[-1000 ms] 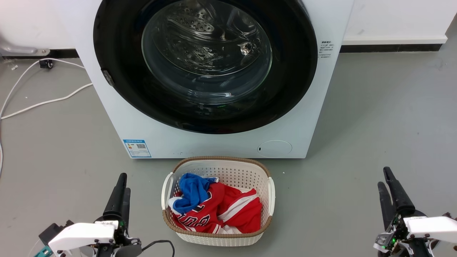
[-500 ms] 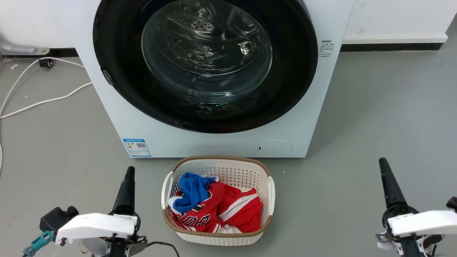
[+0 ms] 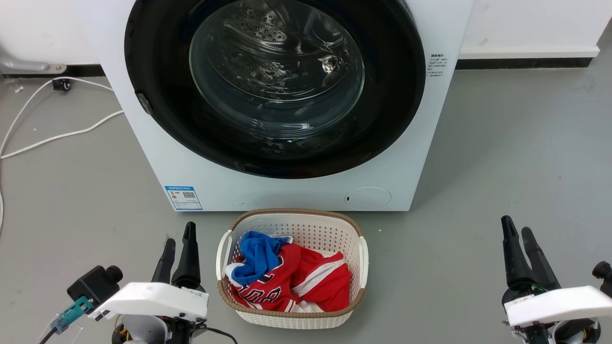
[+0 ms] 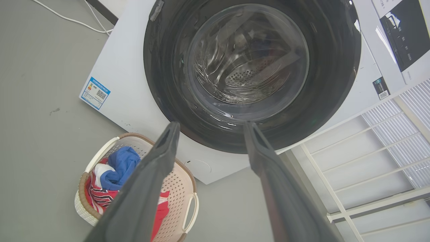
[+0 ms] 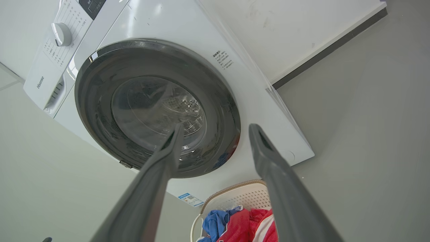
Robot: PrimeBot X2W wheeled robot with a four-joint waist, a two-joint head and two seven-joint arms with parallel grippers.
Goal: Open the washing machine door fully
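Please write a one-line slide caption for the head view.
The left pincer and right pincer, both open, flank a white perforated laundry basket before the shut round glossy black washing machine door.

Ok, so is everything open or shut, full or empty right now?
washing machine door, shut flat against the white washer.
laundry basket, upright on the floor, holding red and blue clothes.
left gripper, open, holding nothing.
right gripper, open, holding nothing.
white cable, lying loose on the floor.
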